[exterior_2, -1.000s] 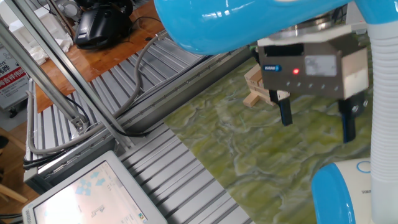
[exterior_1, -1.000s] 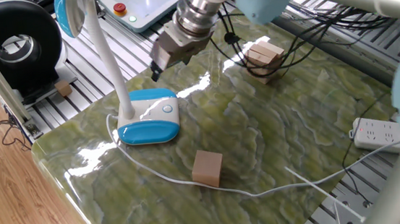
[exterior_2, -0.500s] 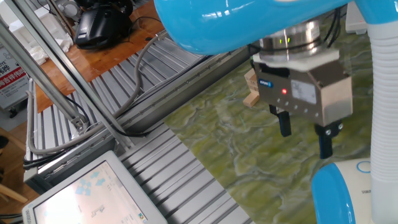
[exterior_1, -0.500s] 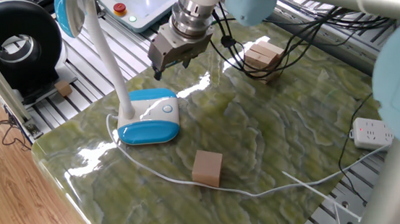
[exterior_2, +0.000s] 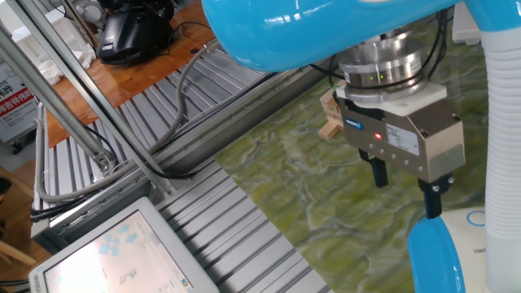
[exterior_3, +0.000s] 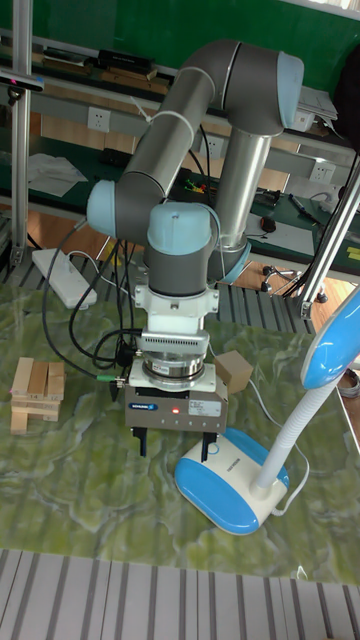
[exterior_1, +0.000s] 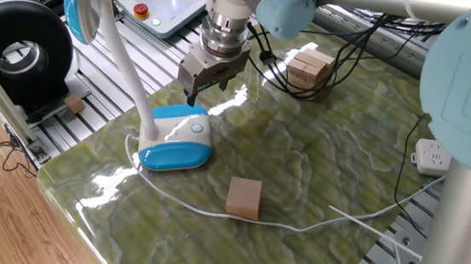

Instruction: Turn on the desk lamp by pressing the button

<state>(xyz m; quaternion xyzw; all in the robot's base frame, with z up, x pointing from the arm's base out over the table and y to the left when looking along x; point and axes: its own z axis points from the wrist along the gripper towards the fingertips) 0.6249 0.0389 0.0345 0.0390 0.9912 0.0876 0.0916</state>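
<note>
- Nearest in one fixed view, a single small tan cardboard-coloured cube sits on the green marbled table top, just beside the thin white cord that trails across the surface.
- Behind it stands the one white and sky-blue plastic desk lamp, with its rounded blue-sided base flat on the table, its white curved neck rising at the left and its blue-rimmed head cut off by the top edge.
- The small round white button lies flush in the white top of the base, towards its right end; nothing touches it.
- The silver two-finger gripper hangs just above the far edge of the base. Its two black fingers are spread apart with a clear gap between them, and they hold nothing.
- In the tall fixed view one finger is over the base's edge and the other is over bare table.
- Farther back, one stack of pale wooden blocks rests on the table amid black cables.
- At the right edge lies one white power strip.
- Off the table at far left is one black ring-shaped fan.
</note>
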